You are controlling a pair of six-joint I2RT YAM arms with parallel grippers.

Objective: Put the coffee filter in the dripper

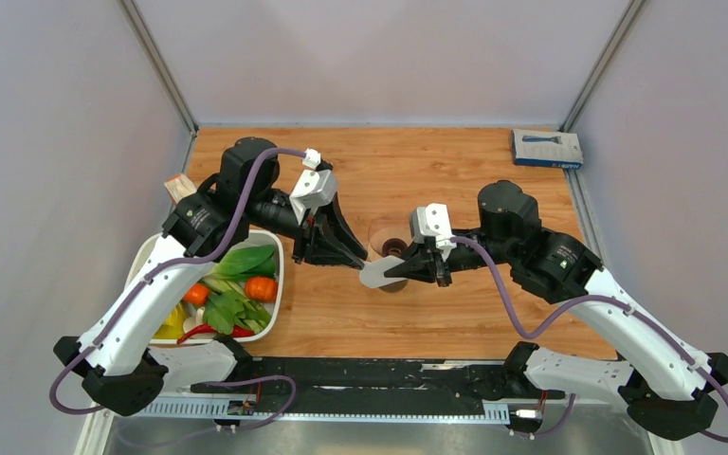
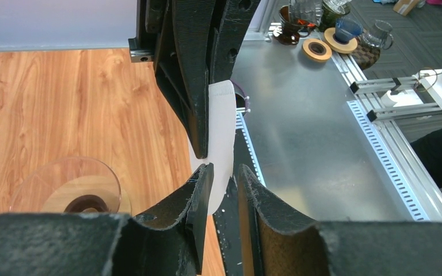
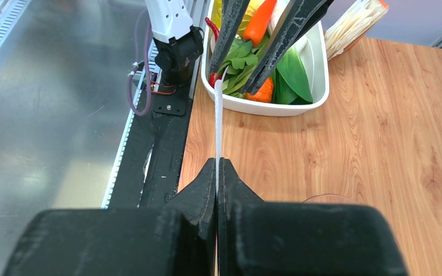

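Observation:
The coffee filter (image 1: 376,275) is a flat white paper sheet held in the air between the two arms, just in front of the dripper (image 1: 391,245). The dripper is a clear cone on a tan ring base and stands on the wooden table. My right gripper (image 1: 396,272) is shut on the filter, which shows edge-on in the right wrist view (image 3: 218,123). My left gripper (image 1: 355,262) is open, its jaws standing either side of the filter's other end (image 2: 221,123) with a gap. The dripper also shows low left in the left wrist view (image 2: 69,187).
A white tub (image 1: 275,284) of vegetables stands left of the filter, under the left arm. A tan pack (image 1: 180,188) lies behind it. A blue box (image 1: 547,149) lies at the back right corner. Grey walls close in the table.

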